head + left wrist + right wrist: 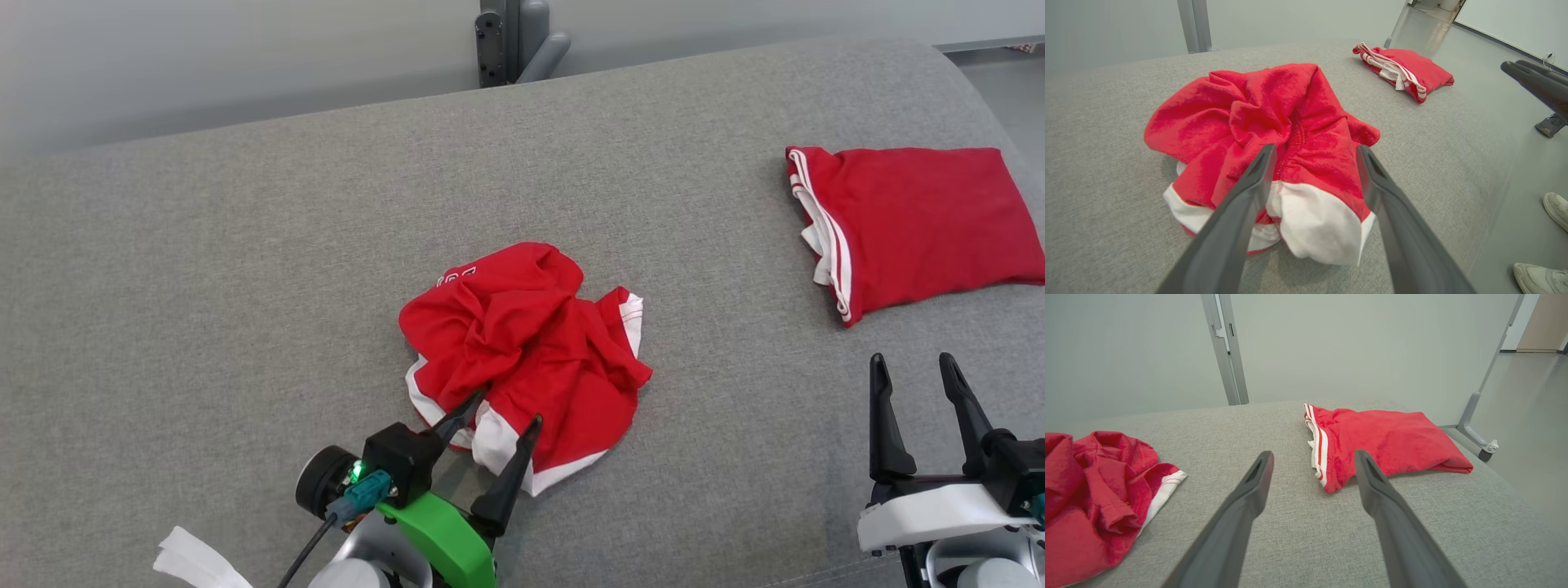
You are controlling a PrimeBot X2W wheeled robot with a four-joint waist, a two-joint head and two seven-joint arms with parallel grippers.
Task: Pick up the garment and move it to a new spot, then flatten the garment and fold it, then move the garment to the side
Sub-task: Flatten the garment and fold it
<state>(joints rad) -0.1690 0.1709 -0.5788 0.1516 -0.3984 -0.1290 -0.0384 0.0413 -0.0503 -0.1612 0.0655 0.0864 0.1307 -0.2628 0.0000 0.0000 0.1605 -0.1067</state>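
The crumpled garment (pixel 522 351) lies directly ahead of the left gripper (pixel 509 407) (wide open, empty). The right gripper (pixel 913 361), equally open and empty, sits well apart.

We find the crumpled garment (pixel 522 359) near the middle of the padded surface (pixel 204 286), the folded garment (pixel 922 224) well apart to its right and farther back. Our left gripper (pixel 506 408) stands at the crumpled garment's near edge, fingers either side of a fold; our right gripper (pixel 912 359) hovers before the folded garment, apart from it.
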